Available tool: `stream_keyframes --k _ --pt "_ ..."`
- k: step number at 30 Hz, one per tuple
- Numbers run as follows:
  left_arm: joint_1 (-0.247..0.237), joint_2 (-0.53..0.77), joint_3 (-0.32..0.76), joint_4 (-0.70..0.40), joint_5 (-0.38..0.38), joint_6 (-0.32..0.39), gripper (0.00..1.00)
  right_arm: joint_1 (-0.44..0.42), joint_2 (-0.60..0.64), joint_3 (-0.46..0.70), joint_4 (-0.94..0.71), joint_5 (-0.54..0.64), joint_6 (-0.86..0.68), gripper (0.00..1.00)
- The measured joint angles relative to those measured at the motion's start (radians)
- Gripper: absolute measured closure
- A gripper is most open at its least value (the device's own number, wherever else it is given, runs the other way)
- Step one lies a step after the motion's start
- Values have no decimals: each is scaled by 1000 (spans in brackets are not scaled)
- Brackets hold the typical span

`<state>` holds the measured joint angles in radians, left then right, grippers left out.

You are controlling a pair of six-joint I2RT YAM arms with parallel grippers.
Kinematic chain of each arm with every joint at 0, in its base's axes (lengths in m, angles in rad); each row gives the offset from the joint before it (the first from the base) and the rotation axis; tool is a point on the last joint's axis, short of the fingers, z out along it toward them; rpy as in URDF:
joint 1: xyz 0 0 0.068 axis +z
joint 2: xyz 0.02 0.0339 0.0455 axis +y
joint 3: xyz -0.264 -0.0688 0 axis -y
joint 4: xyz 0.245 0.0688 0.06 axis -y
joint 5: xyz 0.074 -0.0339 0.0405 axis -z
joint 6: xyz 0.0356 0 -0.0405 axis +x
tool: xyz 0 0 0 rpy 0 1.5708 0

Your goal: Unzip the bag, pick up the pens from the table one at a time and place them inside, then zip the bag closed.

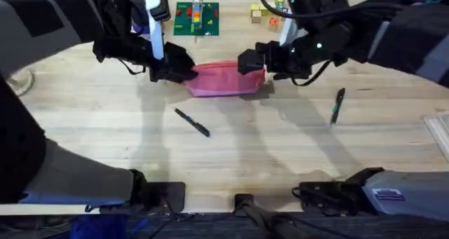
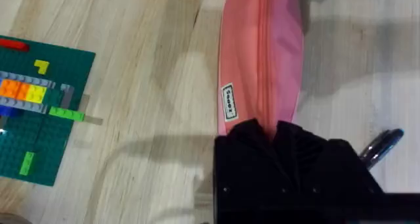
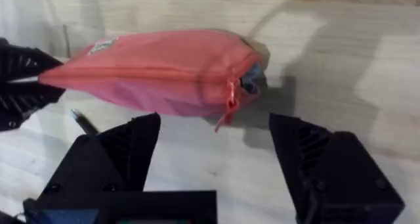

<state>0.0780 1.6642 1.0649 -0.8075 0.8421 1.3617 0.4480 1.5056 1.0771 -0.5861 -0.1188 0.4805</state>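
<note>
Bag pinned at one end, zipper pull awaited at the other.

Nearest the bases, two pens are seen on the table [image 1: 231, 158]: one pen [image 1: 192, 122] lies at about 7 o'clock from the bag, the other pen [image 1: 337, 106] at about 4 o'clock, both well apart from it. Beyond them the bag [image 1: 226, 80] is held up at one end and zipped. Its 9 o'clock end is clamped by the left gripper [image 2: 274, 135], judged as an anchor against the coming pull. At its 3 o'clock end the right gripper [image 3: 213, 155] is held with fingers spread wide, the zipper pull [image 3: 230, 100] just ahead of the gap, not yet taken. Farther off, a green brick baseplate [image 1: 196, 18] and small blocks [image 1: 265, 13] are set on pale planks.
</note>
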Motion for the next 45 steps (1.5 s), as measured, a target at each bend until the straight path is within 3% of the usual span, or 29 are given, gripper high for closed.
stream_keyframes --k 5,14,20,25,36,45 --pt "0 0 0 1 0 0 958 0 38 0 69 0 5 30" --pt "0 0 0 1 0 0 959 0 66 0 54 0 37 425" --pt "0 0 0 2 0 0 959 0 66 0 53 3 44 577" --pt "0 0 0 4 -1 0 958 -1 66 0 47 30 48 945" --pt "0 0 0 5 -1 0 958 0 59 0 46 33 26 969" --pt "3 0 0 5 -4 0 958 1 -59 23 20 37 -43 970"
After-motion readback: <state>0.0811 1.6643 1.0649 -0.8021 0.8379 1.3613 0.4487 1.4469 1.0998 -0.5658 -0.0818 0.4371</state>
